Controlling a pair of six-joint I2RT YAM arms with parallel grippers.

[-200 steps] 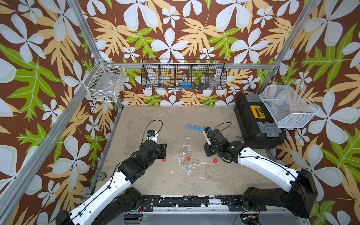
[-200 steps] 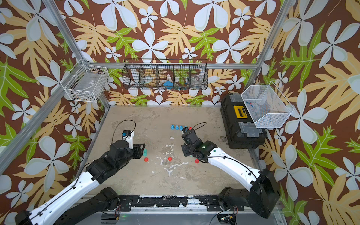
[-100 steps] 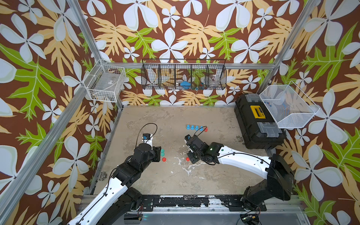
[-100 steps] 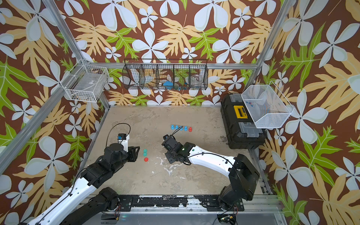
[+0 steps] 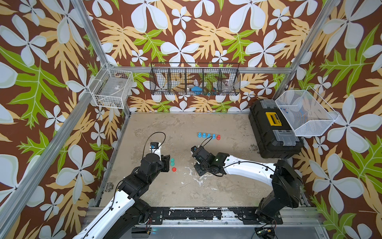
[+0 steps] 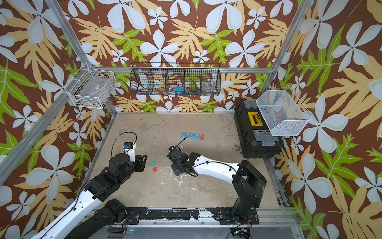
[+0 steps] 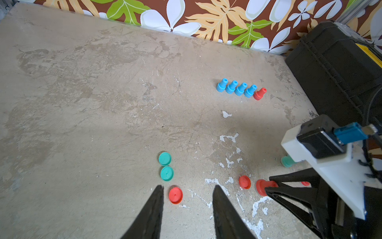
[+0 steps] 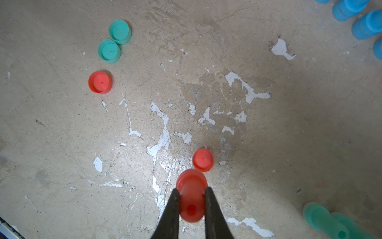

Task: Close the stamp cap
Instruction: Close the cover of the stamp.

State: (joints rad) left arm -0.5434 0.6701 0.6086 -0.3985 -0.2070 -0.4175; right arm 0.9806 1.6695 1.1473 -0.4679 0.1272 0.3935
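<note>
Swung inward, right jaws clamp red stamp [image 8: 191, 198] beside red cap [image 8: 203, 159]

The right gripper [image 8: 191, 190] is swinging away from the row of stamps [image 5: 208, 136] toward the tabletop's [image 5: 165, 128] middle, its jaws clamping a red stamp [image 8: 191, 180] just beside a loose red cap [image 8: 203, 159]. The left gripper [image 7: 187, 186] has drawn back, uncovering two teal caps [image 5: 171, 161].

Robot lab test cell: aluminium frame [image 5: 262, 70], backdrop walls [image 5: 186, 31] (leaf-and-flower print), wire baskets [image 5: 195, 79] above scuffed tabletop's [image 5: 165, 128] far edge.
</note>
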